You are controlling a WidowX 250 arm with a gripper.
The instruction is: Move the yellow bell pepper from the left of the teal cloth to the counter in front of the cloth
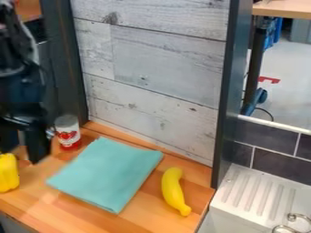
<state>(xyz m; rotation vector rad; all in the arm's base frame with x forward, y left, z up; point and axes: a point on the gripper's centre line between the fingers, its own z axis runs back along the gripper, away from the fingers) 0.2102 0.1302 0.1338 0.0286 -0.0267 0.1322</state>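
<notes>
The end effector (22, 152) is hanging open, released, near the can (68, 133) and yellow pepper (8, 173). Lying flat, the cloth (108, 174) is resting steadily beside the banana (173, 189).

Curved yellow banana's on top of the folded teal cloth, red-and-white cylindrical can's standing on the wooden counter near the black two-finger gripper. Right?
One miss: the banana isn't on the cloth. Camera view shows it beside the cloth, directly on the wooden counter. The can is standing on the counter near the gripper, as you said.

Teal cloth (108, 174), plain; solid yellow banana (173, 189).
</notes>
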